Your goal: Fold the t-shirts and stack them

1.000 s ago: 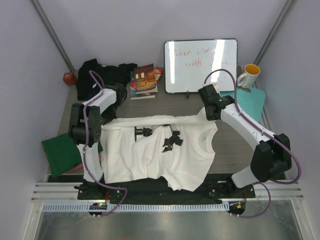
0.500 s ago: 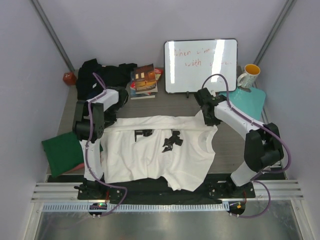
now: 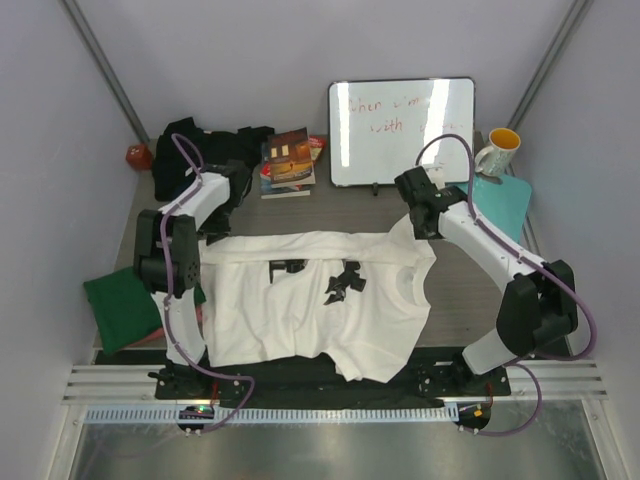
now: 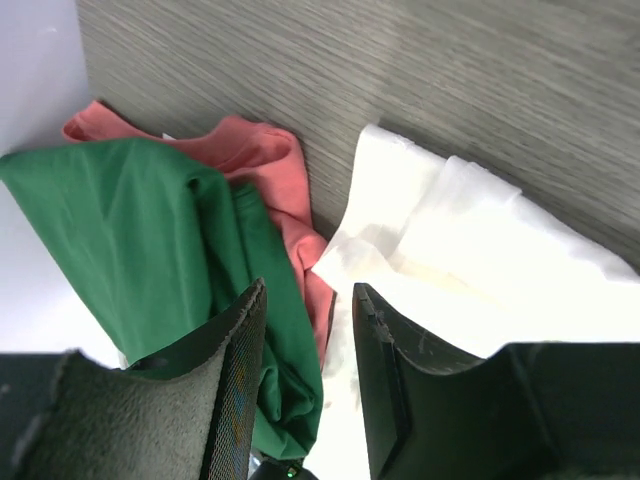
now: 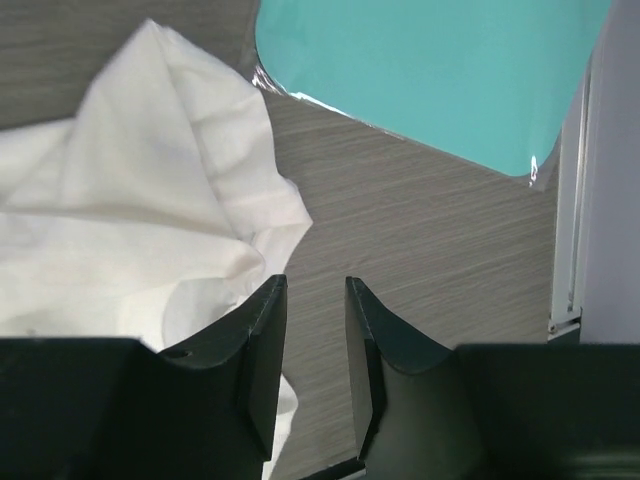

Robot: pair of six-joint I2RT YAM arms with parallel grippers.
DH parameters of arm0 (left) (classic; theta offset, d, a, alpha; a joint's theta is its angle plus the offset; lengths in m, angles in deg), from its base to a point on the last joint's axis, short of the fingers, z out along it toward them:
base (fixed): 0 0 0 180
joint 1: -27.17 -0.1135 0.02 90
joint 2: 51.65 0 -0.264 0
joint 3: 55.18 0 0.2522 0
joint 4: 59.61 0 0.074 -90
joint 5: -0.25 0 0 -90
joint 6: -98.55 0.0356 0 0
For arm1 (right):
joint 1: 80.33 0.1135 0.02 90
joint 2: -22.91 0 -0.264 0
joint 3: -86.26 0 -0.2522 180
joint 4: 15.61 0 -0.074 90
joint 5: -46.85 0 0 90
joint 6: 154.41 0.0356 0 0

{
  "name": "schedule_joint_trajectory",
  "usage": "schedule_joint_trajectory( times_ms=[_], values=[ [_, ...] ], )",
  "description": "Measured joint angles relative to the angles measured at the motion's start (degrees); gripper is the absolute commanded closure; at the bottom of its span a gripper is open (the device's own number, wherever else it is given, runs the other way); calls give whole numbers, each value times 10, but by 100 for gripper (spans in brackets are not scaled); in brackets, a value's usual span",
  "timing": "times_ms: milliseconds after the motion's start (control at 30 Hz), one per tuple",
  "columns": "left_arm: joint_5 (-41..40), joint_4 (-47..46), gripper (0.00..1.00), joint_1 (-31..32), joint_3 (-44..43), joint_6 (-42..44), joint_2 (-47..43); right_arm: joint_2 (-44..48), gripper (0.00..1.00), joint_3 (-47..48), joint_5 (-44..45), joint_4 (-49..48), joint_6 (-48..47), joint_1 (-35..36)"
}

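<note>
The white t-shirt [image 3: 320, 300] lies on the surface [image 3: 360, 205], and only its far edge seems folded. The black t-shirts [image 3: 205, 150] wait in a heap. The left fingers [image 4: 235, 380] and right fingers [image 5: 262, 360] stand apart, holding nothing.

Spread t-shirt [image 3: 320, 310] on table [image 3: 360, 205], shirt pile [image 3: 200, 150] behind left, books [image 3: 288, 162] beside it, whiteboard [image 3: 400, 132] farther right

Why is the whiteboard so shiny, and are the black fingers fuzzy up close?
Top view: light glare streaks the whiteboard, washing out its red writing. Left wrist view: the near fingers look a bit soft, while the green shirt behind is sharp.
</note>
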Motion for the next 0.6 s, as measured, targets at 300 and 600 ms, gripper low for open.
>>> schedule_joint_trajectory(
  times_ms=[300,600],
  values=[
    [7,-9,63,0,-31,1,-3,-66,65,48,-40,-83,-3,0],
    [35,-18,68,7,-37,2,52,-157,66,52,-92,-120,-3,0]
  ],
)
